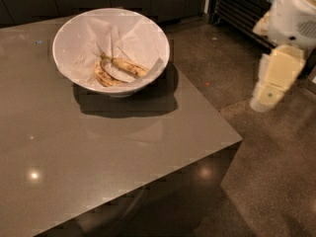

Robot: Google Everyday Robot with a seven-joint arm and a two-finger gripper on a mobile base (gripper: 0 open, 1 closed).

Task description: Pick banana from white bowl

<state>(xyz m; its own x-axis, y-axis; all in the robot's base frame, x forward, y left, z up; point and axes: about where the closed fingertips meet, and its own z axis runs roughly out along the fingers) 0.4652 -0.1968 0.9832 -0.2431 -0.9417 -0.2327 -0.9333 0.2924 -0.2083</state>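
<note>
- Camera view: the banana (121, 68) is seen lying low in the white bowl (160, 38), bedded on crumpled paper (94, 36), its stem turned to the back left.
- A second banana is seen beside it in the bowl, which is set on the counter (123, 147) towards its right edge, probably to be reached from that side.
- The gripper (264, 100) is held off the counter, well apart from the bowl, over the floor (266, 181); it is open, and the approach is judged not yet made.

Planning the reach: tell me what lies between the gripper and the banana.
Camera view: the gripper hangs over the floor beside the table; between it and the banana lie floor, a strip of table and the white bowl's rim.
</note>
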